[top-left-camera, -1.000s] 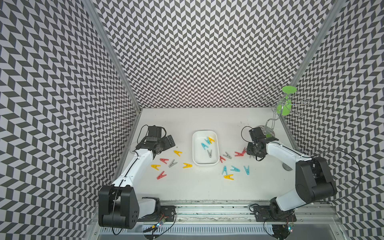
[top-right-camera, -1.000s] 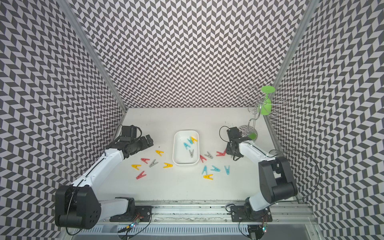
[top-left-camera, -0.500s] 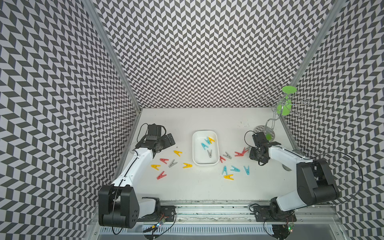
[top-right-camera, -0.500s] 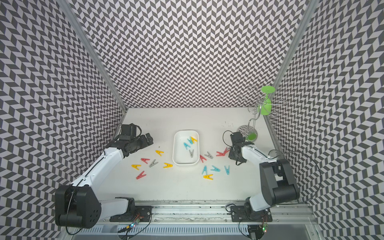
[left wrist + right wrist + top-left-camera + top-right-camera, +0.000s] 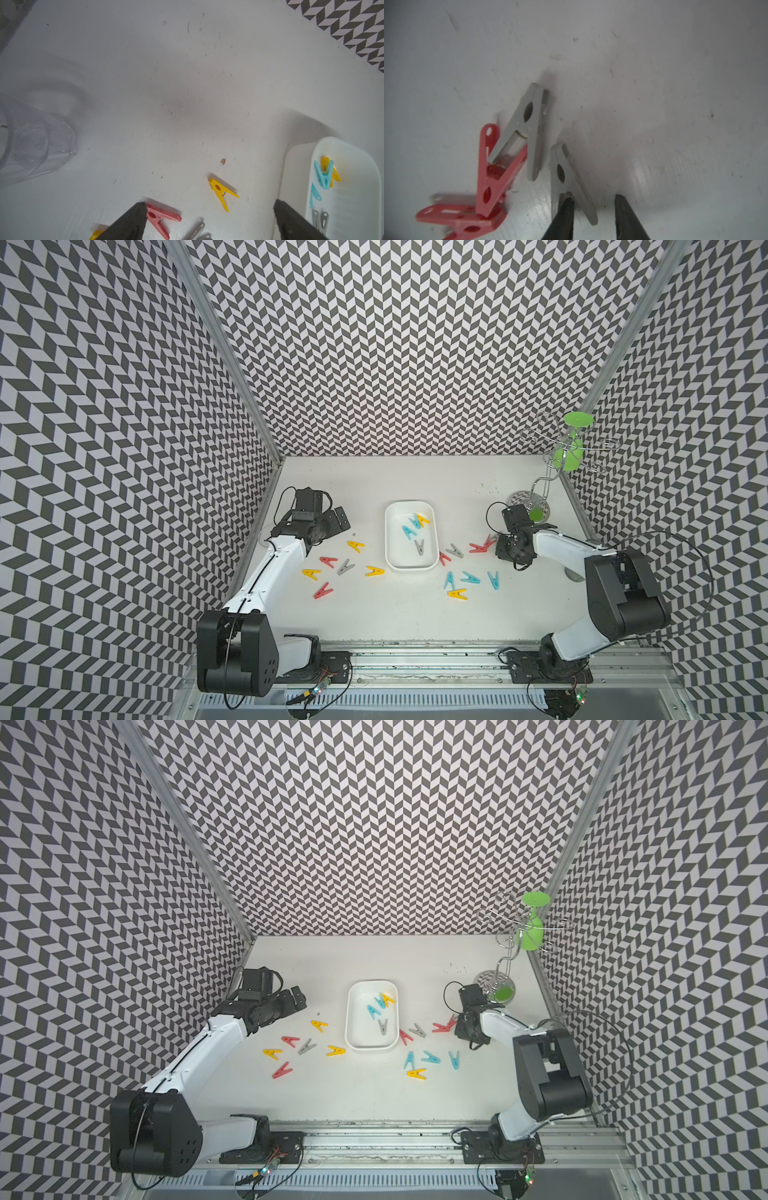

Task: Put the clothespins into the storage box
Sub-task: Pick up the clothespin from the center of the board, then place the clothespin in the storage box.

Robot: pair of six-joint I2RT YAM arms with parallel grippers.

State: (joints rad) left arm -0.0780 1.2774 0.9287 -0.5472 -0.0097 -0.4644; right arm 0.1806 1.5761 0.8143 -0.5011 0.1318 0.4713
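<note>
Narrowed, not closed, the right tool, one finger over a grey clothespin flat on the desk. Beside it, a second grey clothespin across red clothespins: plain from the right wrist, mostly arm-hidden in both top views. Wide and empty, the left tool. At the right tool's 9 o'clock, the storage box, four clothespins inside. Moulded lettering on pins unreadable.

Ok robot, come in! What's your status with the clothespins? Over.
Left jaws wide open, empty. Right jaws part open at a grey clothespin, not gripped. Four clothespins in storage box, many outside. Red pins crowd the grey one.
</note>
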